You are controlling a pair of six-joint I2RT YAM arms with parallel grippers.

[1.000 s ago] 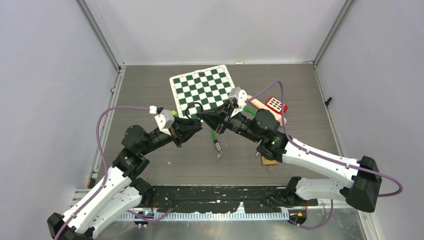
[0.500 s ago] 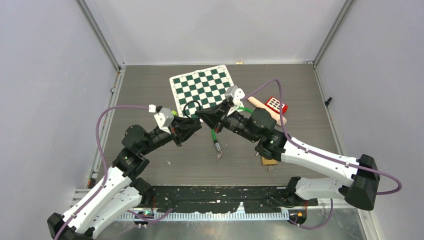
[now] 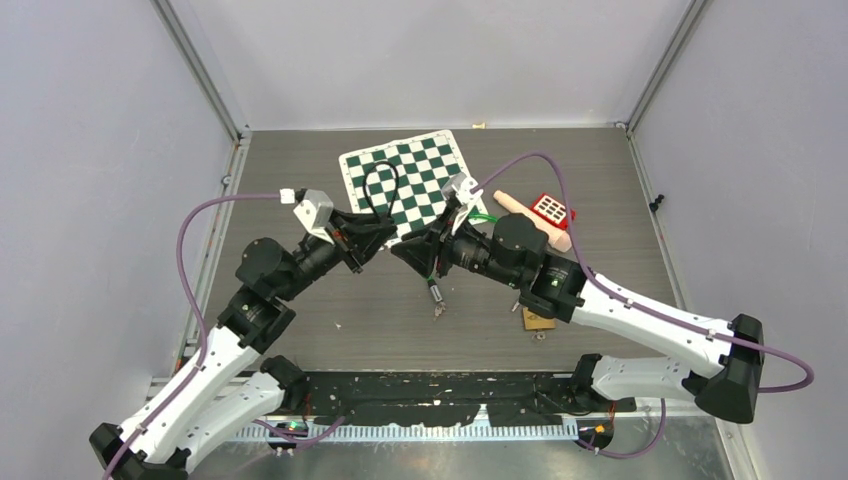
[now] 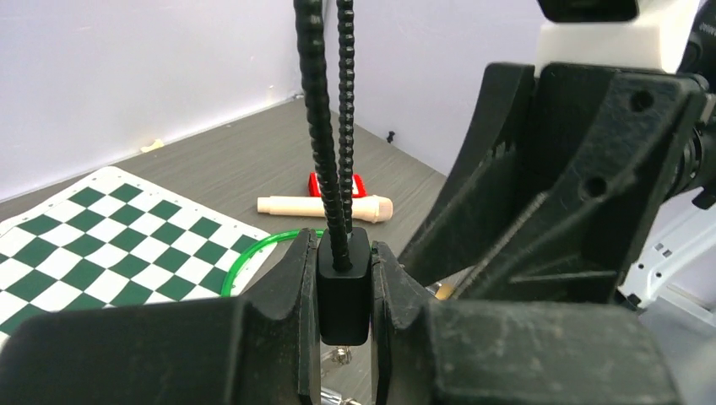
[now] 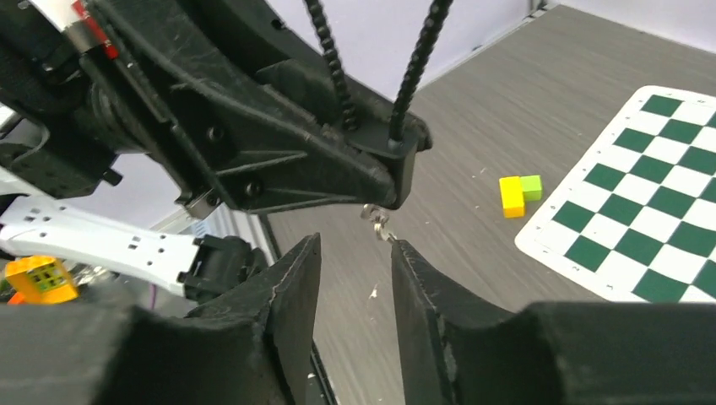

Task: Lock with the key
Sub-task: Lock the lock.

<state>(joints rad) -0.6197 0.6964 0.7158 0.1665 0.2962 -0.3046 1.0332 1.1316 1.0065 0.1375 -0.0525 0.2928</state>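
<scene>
On the left, the left tool (image 4: 344,314) is clamped on the small black lock (image 4: 343,283), holding it off the worktop (image 3: 300,160) in front of the chequered mat (image 3: 405,175). The lock's long axis stands roughly upright. Its two ends of ribbed black cable (image 4: 325,126) rise out of the top, and the keyhole end seems to point down.

Just under that lower end hangs a small metal key (image 5: 377,221), apparently seated in the lock, though it is too small to be sure.

To the right, the right tool (image 5: 355,245) faces the lock with its fingers apart and nothing between them. The key is just beyond its tips, just let go.

I'd say the step in hand is letting go of the key. Next the right tool must ease forward, close on the key's head squarely, and twist about the lock's axis while the left tool holds firm.
</scene>
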